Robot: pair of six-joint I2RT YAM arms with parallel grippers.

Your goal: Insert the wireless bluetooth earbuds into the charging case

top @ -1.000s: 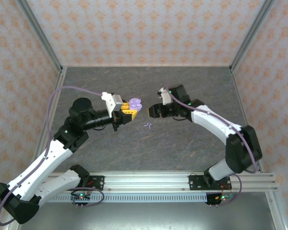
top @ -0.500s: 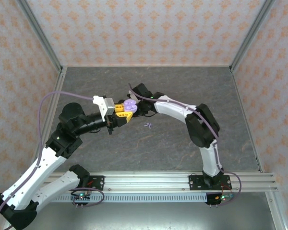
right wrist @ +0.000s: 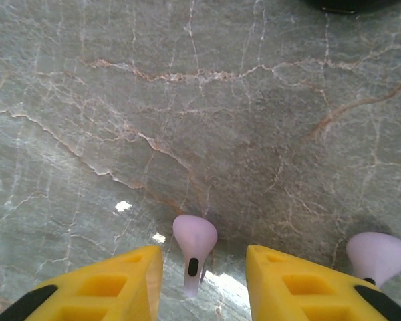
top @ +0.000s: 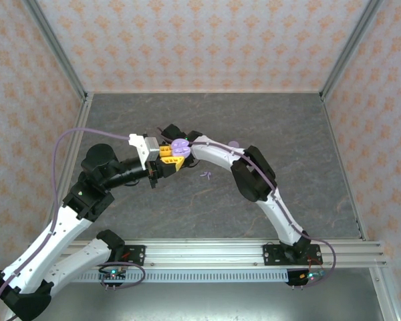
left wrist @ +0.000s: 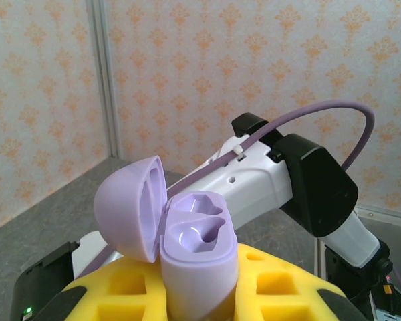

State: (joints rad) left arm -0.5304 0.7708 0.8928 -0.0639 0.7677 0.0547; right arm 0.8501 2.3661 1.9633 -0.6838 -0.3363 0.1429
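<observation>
On counter [right wrist: 187,100] inside parted right tool [right wrist: 202,251]: 1 earbud [right wrist: 194,241], ungripped; 2nd earbud [right wrist: 377,254] at its 3 o'clock, cropped; left tool [left wrist: 200,294] clamps case [left wrist: 197,247].

Our left arm [top: 73,214] rises from seven o'clock, forearm pointing toward three, left tool [top: 172,155] clamped on the charging case [left wrist: 197,234]. Our right arm [top: 271,197] stretches toward ten o'clock, right tool [right wrist: 202,253] facing down, jaws partly apart.
</observation>
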